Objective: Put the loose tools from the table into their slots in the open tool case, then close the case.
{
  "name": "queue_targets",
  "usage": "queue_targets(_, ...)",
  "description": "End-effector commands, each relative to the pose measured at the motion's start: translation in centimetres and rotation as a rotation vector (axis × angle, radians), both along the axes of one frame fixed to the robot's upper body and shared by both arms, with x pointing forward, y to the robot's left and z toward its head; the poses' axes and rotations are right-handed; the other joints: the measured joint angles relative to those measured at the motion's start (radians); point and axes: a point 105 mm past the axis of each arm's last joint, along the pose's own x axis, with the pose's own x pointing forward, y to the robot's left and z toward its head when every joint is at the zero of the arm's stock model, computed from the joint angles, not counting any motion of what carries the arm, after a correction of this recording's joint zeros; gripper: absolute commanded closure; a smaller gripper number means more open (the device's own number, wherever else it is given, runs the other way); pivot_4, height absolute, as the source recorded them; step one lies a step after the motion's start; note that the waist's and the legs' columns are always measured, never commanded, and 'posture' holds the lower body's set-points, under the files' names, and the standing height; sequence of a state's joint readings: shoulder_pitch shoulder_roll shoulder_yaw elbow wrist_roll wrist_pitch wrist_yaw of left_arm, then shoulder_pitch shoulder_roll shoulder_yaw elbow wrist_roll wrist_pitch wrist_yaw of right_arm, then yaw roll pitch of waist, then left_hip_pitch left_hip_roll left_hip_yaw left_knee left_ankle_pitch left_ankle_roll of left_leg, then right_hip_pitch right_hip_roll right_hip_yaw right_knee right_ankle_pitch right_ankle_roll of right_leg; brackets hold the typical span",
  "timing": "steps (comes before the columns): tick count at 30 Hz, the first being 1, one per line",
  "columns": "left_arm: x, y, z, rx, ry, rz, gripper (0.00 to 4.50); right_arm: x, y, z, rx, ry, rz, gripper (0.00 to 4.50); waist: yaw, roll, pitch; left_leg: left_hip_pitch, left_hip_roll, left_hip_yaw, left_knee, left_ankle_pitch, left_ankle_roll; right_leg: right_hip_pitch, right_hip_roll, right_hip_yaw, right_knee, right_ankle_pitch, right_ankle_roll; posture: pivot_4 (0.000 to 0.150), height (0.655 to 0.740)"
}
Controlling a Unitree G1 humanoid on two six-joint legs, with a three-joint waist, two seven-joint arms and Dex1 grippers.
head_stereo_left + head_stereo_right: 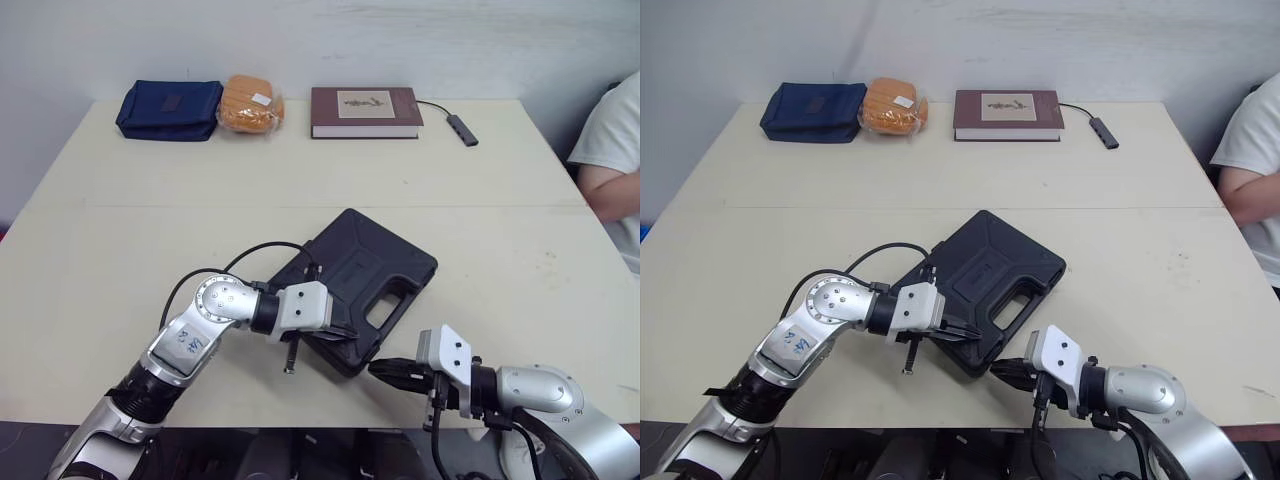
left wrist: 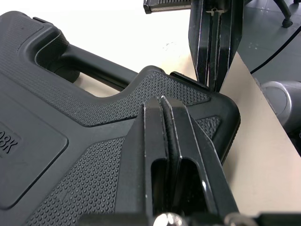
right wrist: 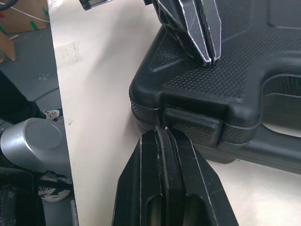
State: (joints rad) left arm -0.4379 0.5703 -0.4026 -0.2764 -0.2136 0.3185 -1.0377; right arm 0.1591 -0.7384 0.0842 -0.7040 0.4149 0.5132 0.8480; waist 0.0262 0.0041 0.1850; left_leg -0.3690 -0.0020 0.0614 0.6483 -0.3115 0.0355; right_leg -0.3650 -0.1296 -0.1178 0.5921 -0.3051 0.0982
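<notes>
A cream table (image 1: 150, 180) against a pale wall (image 1: 300, 40) holds the closed tool case (image 1: 352, 262).

Saw black pebbled-plastic tool case (image 1: 360, 275) shut, lying flat, turned diagonal near front edge of cream table (image 1: 300, 180). Had handle cutout (image 1: 381, 313) along near-right edge, latch tab (image 3: 190, 123) on near side wall.

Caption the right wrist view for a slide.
Shut right pincer at the latch of the closed tool case; shut left pincer resting on top.
</notes>
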Motion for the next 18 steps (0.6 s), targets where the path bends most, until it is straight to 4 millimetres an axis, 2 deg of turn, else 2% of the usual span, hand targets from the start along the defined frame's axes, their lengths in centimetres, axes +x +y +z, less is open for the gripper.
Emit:
queue_targets(1, -0.1, 1.6, -5.1, 0.19, 0.142, 0.081, 4.48, 0.0, 0.9, 2.7, 0.048, -0.102, 0.046, 4.5, -0.001, 0.0, 0.0, 0.0, 0.0, 0.0, 0.0, 0.0, 0.0, 0.0, 0.0, 0.0, 0.0, 0.0, 0.0, 0.15, 0.74)
queue_targets(10, -0.1, 1.9, -5.4, 0.211, 0.152, 0.093, 4.48, 0.1, 1.0, 2.2, 0.054, -0.085, 0.05, 4.5, -0.001, 0.0, 0.0, 0.0, 0.0, 0.0, 0.0, 0.0, 0.0, 0.0, 0.0, 0.0, 0.0, 0.0, 0.0, 0.15, 0.74)
queue_targets(18, -0.4, 2.9, -6.4, 0.285, 0.194, 0.1, 4.48, 1.6, 0.4, 2.1, 0.043, -0.099, 0.041, 4.5, -0.006, 0.0, -0.001, 0.001, 0.001, 0.0, -0.001, -0.001, 0.0, 0.0, 0.0, 0.0, 0.0, 0.001, -0.002, 0.15, 0.74)
